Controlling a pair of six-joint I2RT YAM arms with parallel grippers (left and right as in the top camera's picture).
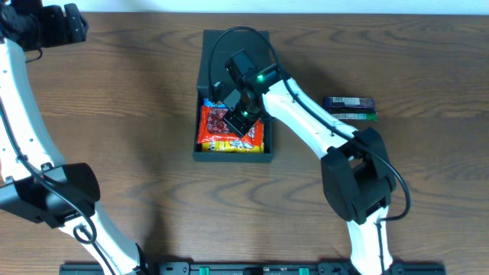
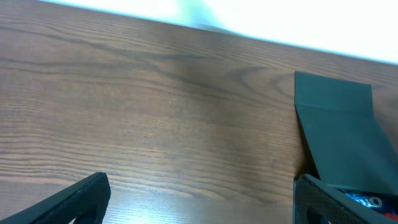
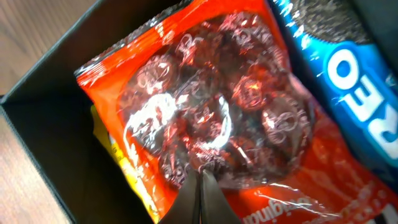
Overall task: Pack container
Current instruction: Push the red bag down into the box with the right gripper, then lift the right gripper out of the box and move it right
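Overhead, the right hand (image 1: 238,122) reaches into the container (image 1: 229,158). It is clenched, its tips meeting on the clear film of the red packet (image 3: 205,112); whether a fold is pinched cannot be told. The left hand (image 2: 199,196) hangs spread wide, holding nothing, at the far-left corner of the surface (image 1: 137,92). Bare wood lies left of the container, and two snack bars (image 1: 349,108) lie well to its right. The container rests mid-surface, flap lid (image 1: 237,46) open on the far side, long axis near-to-far.
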